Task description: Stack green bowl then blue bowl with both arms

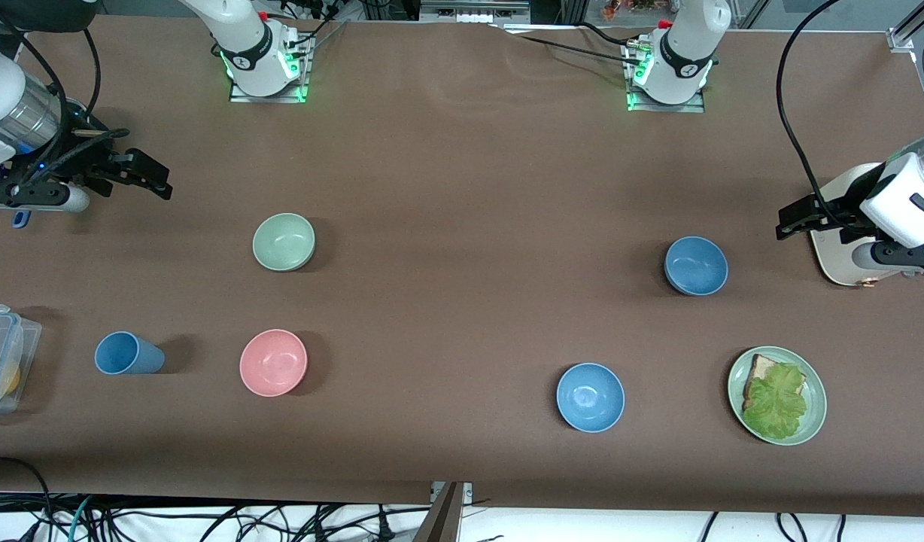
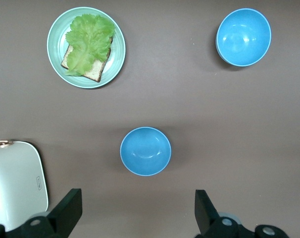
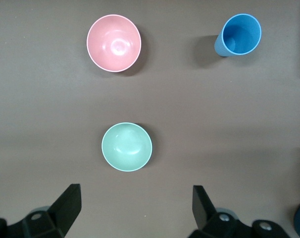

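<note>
Risk begins at the frame's left edge, where the right gripper [image 1: 142,177] hangs with its fingers spread wide. The green bowl [image 1: 284,242] sits left of centre, a pink bowl [image 1: 273,362] just below it. The blue bowl [image 1: 696,265] lies right of centre; a glossier blue bowl [image 1: 590,397] at lower centre-right could be picked by mistake. At far right the left gripper [image 1: 797,220] waits. Only its wrist view shows its fingers [image 2: 66,213] parted.

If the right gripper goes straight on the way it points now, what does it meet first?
Most likely the green bowl. In the right wrist view it lies centred ahead of the open right gripper, with the pink bowl past it. The height above the table is unclear, so this is a judgement.
</note>
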{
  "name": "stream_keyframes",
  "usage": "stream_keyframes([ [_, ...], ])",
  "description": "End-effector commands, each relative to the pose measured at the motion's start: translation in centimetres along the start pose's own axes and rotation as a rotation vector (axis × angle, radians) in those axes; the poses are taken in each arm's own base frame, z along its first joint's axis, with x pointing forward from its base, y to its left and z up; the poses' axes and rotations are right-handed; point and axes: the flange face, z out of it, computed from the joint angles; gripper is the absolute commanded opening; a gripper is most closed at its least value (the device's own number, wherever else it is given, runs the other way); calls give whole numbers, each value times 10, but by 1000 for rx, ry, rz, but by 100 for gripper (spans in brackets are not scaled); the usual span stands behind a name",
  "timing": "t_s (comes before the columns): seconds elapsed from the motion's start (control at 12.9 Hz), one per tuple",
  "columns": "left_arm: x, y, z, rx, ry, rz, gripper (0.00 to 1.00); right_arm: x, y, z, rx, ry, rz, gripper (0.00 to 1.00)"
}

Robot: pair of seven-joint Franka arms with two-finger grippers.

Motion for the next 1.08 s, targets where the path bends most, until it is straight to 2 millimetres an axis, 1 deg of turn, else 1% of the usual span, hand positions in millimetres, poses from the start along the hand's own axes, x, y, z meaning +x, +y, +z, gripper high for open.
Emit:
stream_keyframes([
  [0.0, 0, -1, -7, -17, 4, -23, 100, -1, -9, -5, 10, -13, -5, 99],
  [0.08, 1, -1, -6, -17, 1, -24, 100, 1, -11, -7, 2, -7, -26, 99],
  [0.31, 1, -1, -9, -16, 9, -23, 100, -1, -8, -8, -14, -9, -26, 99],
  [0.46, 1, -3, -9, -15, 9, -25, 100, -4, -8, -6, -24, -36, -25, 99],
  [0.62, 3, 0, -6, -15, 6, -22, 100, -4, -7, -3, -27, -45, -22, 99],
  [1.01, 3, 2, -6, -15, 4, -19, 100, -7, -7, -6, -27, -46, -21, 99],
])
